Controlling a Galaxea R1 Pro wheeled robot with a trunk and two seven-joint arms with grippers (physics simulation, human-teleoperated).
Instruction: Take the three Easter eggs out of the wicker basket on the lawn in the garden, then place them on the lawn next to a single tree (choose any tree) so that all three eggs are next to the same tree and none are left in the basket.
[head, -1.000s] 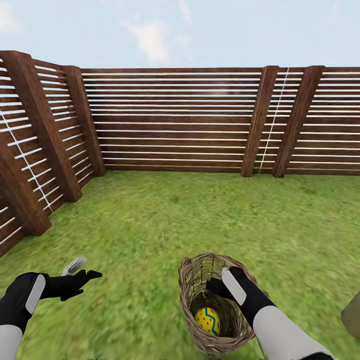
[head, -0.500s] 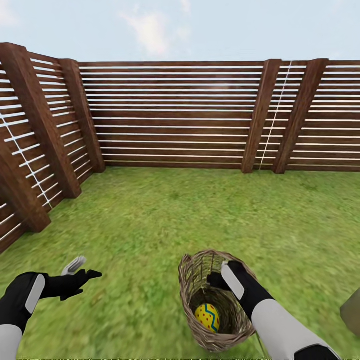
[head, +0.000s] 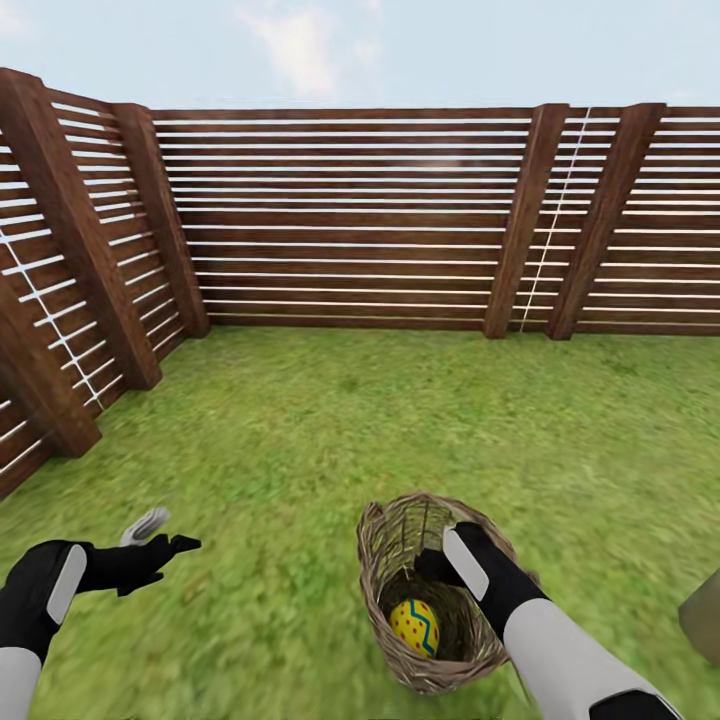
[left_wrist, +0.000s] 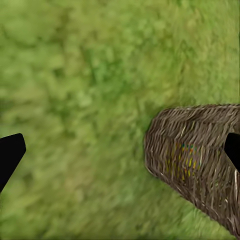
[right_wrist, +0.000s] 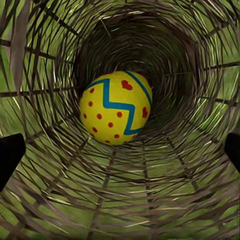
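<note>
Reaching into the wicker basket (head: 432, 590) from above, the right gripper (head: 432, 566) sits just inside the braided rim, its fingers spread wide: in the right wrist view the two dark fingertips (right_wrist: 10, 155) stand at opposite edges with nothing between them. One Easter egg (head: 414, 627) lies at the bottom of the basket, apart from the gripper. In the right wrist view the egg (right_wrist: 116, 107) lies on its side, long axis tilted, its blue-green zigzag band running across it and red dots on the yellow shell.

The basket stands on the lawn (head: 330, 440), leaning a little, its mouth turned up toward the robot. In the left wrist view the basket (left_wrist: 197, 160) shows from outside, with faint yellow showing through the weave.

The left gripper (head: 160, 535) hangs over bare grass well to the left of the basket, fingers apart and holding nothing. The slatted wooden fence (head: 350, 220) bounds the grass beyond.
</note>
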